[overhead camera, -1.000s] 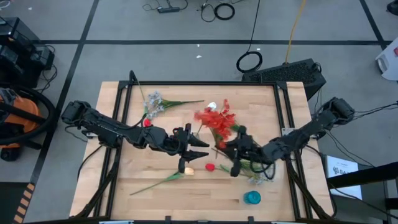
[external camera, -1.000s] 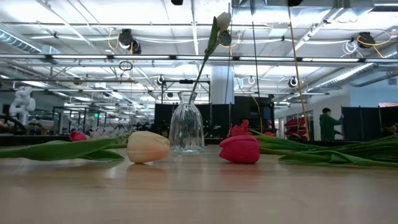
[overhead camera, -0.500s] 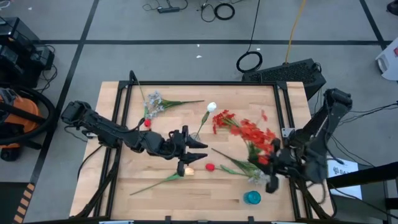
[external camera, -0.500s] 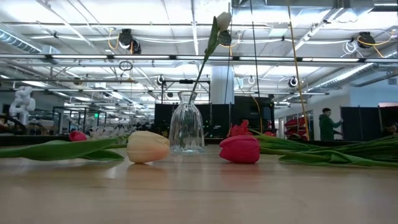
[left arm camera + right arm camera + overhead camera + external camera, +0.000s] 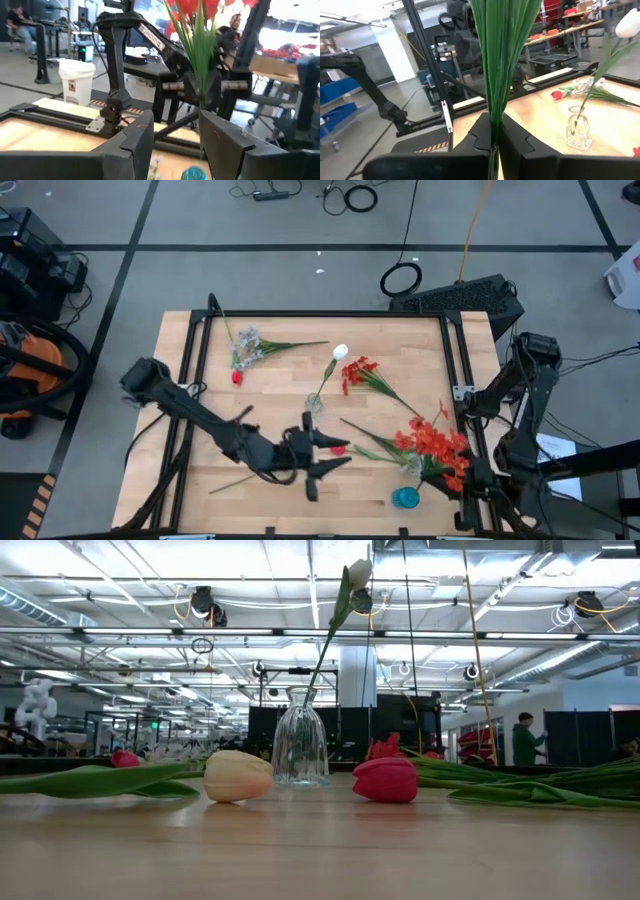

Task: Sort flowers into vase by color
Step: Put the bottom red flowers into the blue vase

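Now | right end effector clamps red flowers | left end effector spread, empty

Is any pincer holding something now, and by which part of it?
The right pincer is shut on the green stems of the red flower bunch. The left pincer is open, holding nothing.

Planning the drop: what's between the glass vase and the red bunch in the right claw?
High view: loose green stems lie flat between vase and red bunch, which the right claw grips.
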Robot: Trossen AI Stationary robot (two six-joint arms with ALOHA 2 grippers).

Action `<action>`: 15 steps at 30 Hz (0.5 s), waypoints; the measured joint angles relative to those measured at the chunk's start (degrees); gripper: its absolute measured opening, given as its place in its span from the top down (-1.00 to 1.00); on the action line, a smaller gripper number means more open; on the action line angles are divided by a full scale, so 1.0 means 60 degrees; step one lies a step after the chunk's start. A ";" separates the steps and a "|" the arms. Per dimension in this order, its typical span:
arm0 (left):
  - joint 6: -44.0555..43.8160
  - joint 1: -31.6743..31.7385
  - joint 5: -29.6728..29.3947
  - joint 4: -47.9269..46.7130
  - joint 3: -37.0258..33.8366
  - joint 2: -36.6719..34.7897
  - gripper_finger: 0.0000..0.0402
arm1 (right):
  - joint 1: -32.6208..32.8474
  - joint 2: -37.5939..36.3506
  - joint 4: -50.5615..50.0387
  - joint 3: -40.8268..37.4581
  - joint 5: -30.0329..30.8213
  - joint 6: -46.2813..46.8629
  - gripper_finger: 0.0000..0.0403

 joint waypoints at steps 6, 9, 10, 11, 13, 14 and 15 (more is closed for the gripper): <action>-0.0008 -0.0229 -0.0109 -0.0006 0.0929 0.0936 0.19 | 0.0573 0.0919 0.0344 0.0000 0.0681 0.0439 0.98; -0.0089 -0.0294 -0.0117 0.0016 0.1133 0.1151 0.19 | 0.0632 0.1198 0.0619 0.0000 0.0695 0.0444 0.98; -0.0216 -0.0314 -0.0175 0.0018 0.1156 0.1174 0.19 | 0.0613 0.1272 0.0647 0.0000 0.0697 0.0440 0.98; -0.0259 -0.0317 -0.0225 0.0040 0.1182 0.1186 0.19 | 0.0570 0.1334 0.0663 0.0000 0.0698 0.0429 0.98; -0.0273 -0.0317 -0.0291 0.0028 0.1184 0.1188 0.19 | 0.0477 0.1376 0.0664 0.0000 0.0691 0.0425 0.98; -0.0273 -0.0321 -0.0300 0.0029 0.1184 0.1191 0.19 | 0.0460 0.1369 0.0678 0.0000 0.0688 0.0411 0.98; -0.0273 -0.0324 -0.0303 0.0030 0.1184 0.1195 0.19 | 0.0424 0.1369 0.0722 0.0000 0.0688 0.0366 0.98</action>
